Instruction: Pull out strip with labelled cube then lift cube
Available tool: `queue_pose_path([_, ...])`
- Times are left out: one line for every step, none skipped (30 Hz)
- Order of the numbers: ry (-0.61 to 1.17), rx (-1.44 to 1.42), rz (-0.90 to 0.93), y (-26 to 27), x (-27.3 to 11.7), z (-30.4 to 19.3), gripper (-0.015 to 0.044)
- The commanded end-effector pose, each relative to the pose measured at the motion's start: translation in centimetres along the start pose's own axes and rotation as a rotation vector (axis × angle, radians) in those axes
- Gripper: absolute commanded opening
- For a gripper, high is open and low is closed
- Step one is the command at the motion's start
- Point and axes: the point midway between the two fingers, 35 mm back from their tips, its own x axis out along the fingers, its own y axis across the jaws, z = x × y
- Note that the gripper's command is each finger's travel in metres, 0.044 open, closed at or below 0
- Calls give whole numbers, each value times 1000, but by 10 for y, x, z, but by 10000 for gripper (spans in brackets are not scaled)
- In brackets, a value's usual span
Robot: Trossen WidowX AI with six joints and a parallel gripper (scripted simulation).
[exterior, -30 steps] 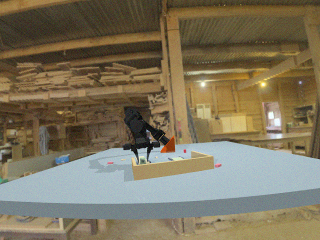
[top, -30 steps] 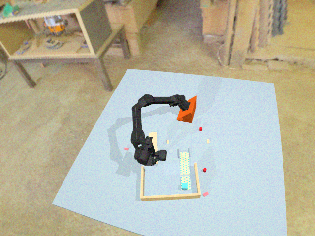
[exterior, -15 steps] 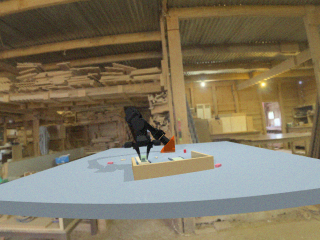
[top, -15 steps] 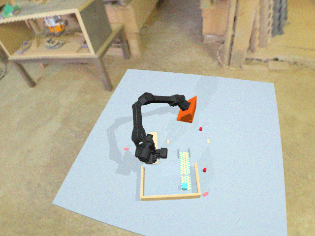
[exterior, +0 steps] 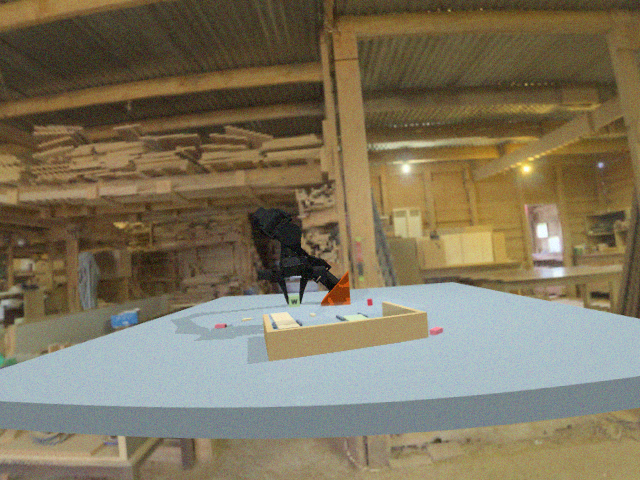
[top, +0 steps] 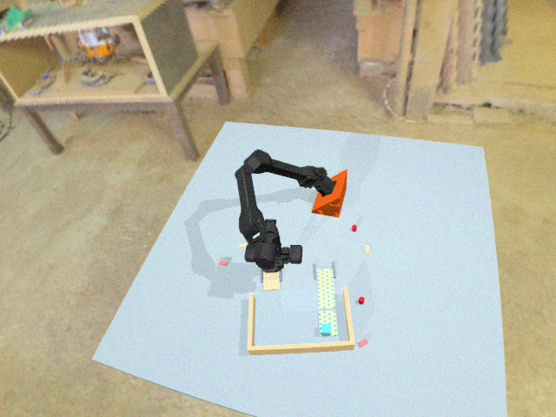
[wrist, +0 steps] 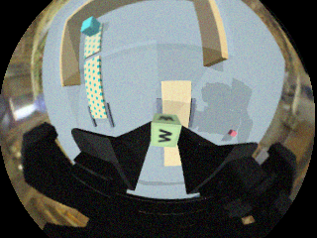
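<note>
My gripper (exterior: 294, 301) (wrist: 164, 125) is shut on the light green labelled cube (exterior: 294, 299) (wrist: 165, 135), marked W, and holds it up in the air; the arm hides the cube in the top view. The plain cream strip (top: 271, 281) (exterior: 283, 319) (wrist: 176, 91) is in one piece, with nothing seen on its visible part, and lies between dark rails; the arm covers part of it. The dotted strip is split by a gap into a long piece (top: 325, 288) (wrist: 93, 81) and a short piece (top: 332, 316) (wrist: 92, 46). A cyan cube (top: 325, 328) (wrist: 91, 26) sits on the short piece.
A low three-sided wooden wall (top: 301, 347) (exterior: 346, 336) stands around the dotted strip's far end. An orange wedge (top: 329, 208) (exterior: 339, 294) is at the arm's base. Small red cylinders (top: 354, 228) (top: 361, 300) and pink blocks (top: 222, 262) (top: 362, 342) lie around.
</note>
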Motion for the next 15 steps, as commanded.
queue_pose_path([8, 1, 6, 5, 1, -9, 0])
queue_pose_path([8, 1, 6, 7, 0, -12, 0])
queue_pose_path([9, 0, 6, 8, 0, -15, 0])
queue_pose_path([9, 0, 6, 10, 0, -18, 0])
queue_pose_path([9, 0, 7, 12, 0, -21, 0])
queue_pose_path([9, 0, 7, 14, -1, -24, 0])
queue_pose_path([9, 0, 7, 15, -1, -27, 0])
queue_pose_path([9, 0, 7, 17, -1, -31, 0])
queue_pose_path([9, -1, 7, 19, -1, -34, 0])
queue_pose_path([9, -1, 7, 20, -1, -37, 0])
queue_pose_path([10, -1, 7, 22, -1, -40, 0])
queue_pose_path([10, -1, 8, 24, -1, -43, 0])
queue_pose_path([10, -1, 8, 26, -1, -47, 0])
queue_pose_path([10, -2, 8, 27, -1, -50, 0])
queue_pose_path([10, -2, 8, 29, -1, -53, 0])
